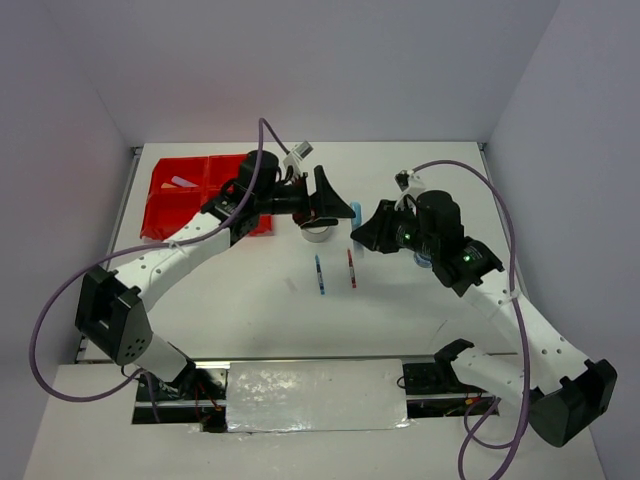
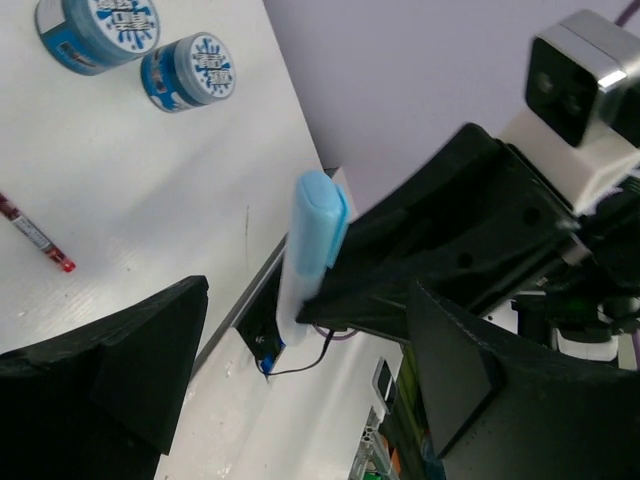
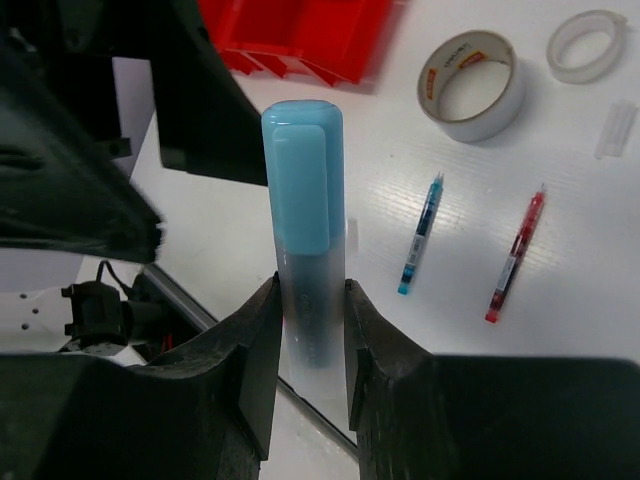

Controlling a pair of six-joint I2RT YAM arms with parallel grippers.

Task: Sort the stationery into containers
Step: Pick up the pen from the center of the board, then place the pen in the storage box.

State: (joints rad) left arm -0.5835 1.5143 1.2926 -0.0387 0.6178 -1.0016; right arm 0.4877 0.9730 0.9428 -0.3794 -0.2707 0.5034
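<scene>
My right gripper (image 3: pixel 308 330) is shut on a light-blue short stick (image 3: pixel 305 230), held upright above the table's middle. From above, the same stick (image 1: pixel 355 210) pokes out of the right gripper (image 1: pixel 365 225). My left gripper (image 1: pixel 325 195) stands open close beside it, and in the left wrist view the stick (image 2: pixel 312 245) hangs ahead of its wide jaws without touching the fingers (image 2: pixel 110 380). The red containers (image 1: pixel 190 195) sit at the far left. On the table lie a blue pen (image 3: pixel 422 232), a red pen (image 3: pixel 515 255), a grey tape ring (image 3: pixel 470 85) and a clear tape ring (image 3: pixel 585 45).
Two round blue-white tubs (image 2: pixel 95 30) (image 2: pixel 190 70) stand together on the table, mostly hidden under the right arm from above. A small pale stick (image 3: pixel 615 130) lies near the clear tape ring. The table's near edge drops to a gap with cables (image 2: pixel 265 350).
</scene>
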